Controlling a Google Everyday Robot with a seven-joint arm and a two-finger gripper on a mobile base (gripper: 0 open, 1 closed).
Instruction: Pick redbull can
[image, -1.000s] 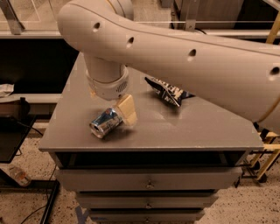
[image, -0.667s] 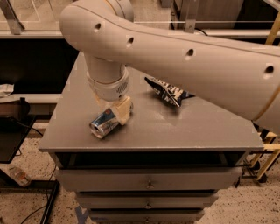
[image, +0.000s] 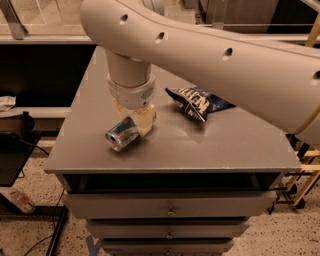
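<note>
The redbull can (image: 121, 134) is a slim silver can with blue panels. It lies on its side on the grey table top (image: 210, 145), near the front left, with its end facing the front-left corner. My gripper (image: 134, 118) hangs from the thick white arm and is down directly over the can's far end, touching or almost touching it. The can rests on the table.
A dark blue snack bag with white lettering (image: 197, 102) lies to the right of the can, further back. The table's front edge (image: 170, 170) is close to the can, with drawers (image: 170, 210) beneath. The arm's upper link spans the right side.
My gripper has stayed at the can's right end while closing. The can and the bag have stayed about where they were.
</note>
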